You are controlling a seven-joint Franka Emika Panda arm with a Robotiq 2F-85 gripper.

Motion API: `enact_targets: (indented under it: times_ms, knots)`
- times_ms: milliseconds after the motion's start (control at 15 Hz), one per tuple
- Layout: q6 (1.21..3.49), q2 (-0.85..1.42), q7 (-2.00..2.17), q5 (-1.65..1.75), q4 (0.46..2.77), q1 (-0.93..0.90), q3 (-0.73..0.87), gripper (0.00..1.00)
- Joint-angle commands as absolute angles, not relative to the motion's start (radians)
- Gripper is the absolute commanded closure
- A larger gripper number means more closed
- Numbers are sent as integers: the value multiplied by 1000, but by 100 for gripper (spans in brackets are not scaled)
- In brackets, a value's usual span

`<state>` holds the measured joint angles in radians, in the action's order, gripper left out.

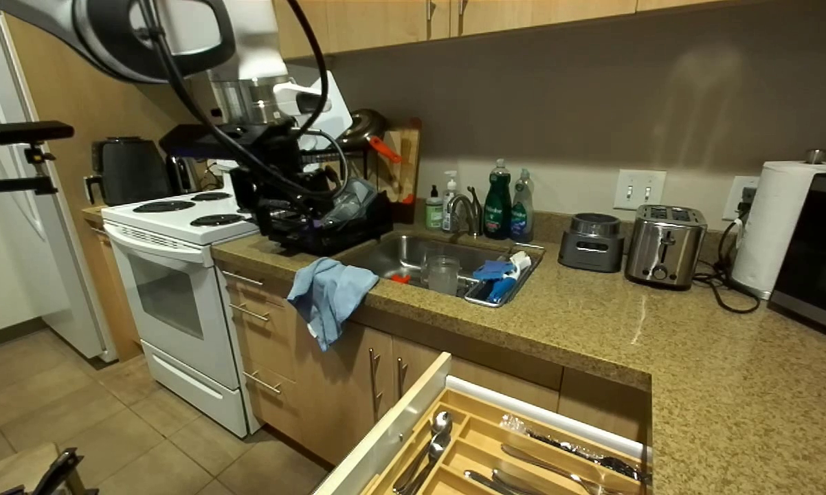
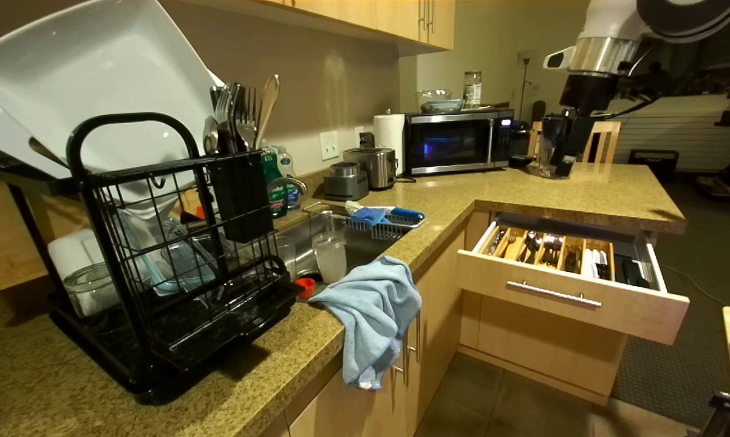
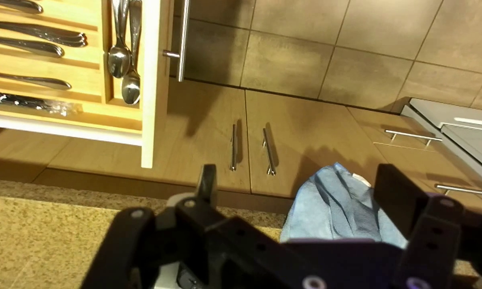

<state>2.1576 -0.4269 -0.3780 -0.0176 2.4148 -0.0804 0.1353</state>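
My gripper (image 3: pixel 301 182) is open, its two black fingers (image 3: pixel 395 196) wide apart with nothing held between them. Behind the gap, farther off, shows a light blue cloth (image 3: pixel 325 208). It drapes over the counter edge beside the sink (image 1: pixel 403 244) in both exterior views. A pulled-out wooden drawer (image 2: pixel 559 297) holds a cutlery organizer; spoons (image 3: pixel 119 60) and other utensils lie in its compartments. In an exterior view the gripper (image 2: pixel 565 161) hangs above counter height, and a clear container (image 2: pixel 547 145) overlaps it there; I cannot tell whether they touch.
A black dish rack (image 2: pixel 137 164) bears white dishes and upright cutlery beside the sink. Along the wall stand green and blue soap bottles (image 1: pixel 498 203), a toaster (image 1: pixel 666 244), a paper towel roll (image 1: pixel 777 227) and a microwave (image 2: pixel 453 142). A white stove (image 1: pixel 172 275) adjoins the counter.
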Motion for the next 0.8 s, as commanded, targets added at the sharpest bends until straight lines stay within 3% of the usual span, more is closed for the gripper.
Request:
enact_targets:
  times_ms: [0, 733]
  knots:
    - [2211, -295, -314, -22, 2340, -85, 73, 0]
    - [2234, 104, -96, 15, 2079, -53, 14, 0]
